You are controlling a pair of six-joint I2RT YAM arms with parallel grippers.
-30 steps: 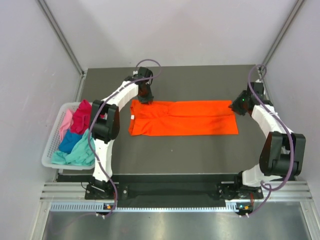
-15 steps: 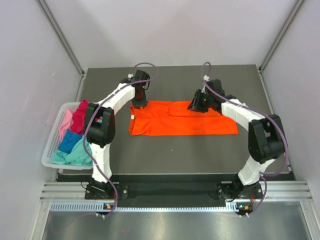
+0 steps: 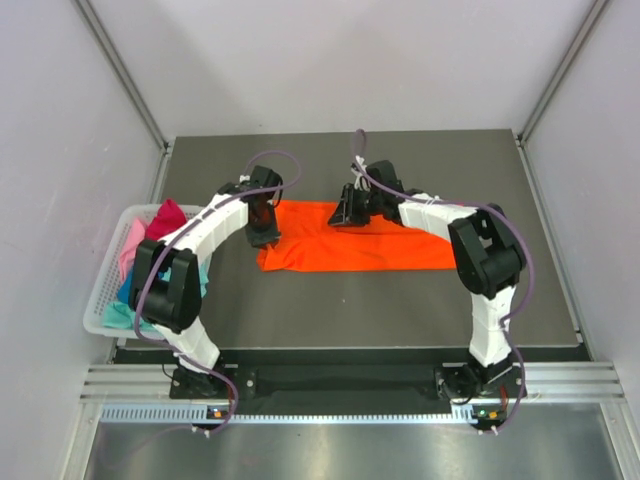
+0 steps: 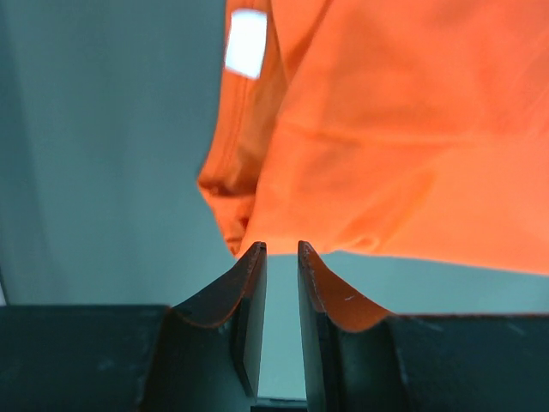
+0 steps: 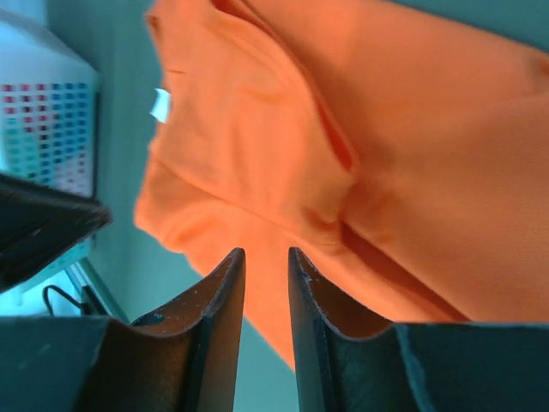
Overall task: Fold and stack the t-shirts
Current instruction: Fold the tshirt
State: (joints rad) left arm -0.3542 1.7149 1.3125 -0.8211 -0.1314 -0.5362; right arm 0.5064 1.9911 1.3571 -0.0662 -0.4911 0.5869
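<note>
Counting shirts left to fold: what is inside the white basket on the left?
Bunched magenta cloth, pale pink cloth and teal cloth fill the basket. The left arm covers its table-side part, so the count and anything underneath are hidden.

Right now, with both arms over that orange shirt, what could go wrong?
The orange t-shirt is rumpled near its collar, so a fold may come out crooked. The left gripper sits at the cloth's very edge and might catch too little or drag it. The right gripper works nearby, so the arms could bump.
</note>
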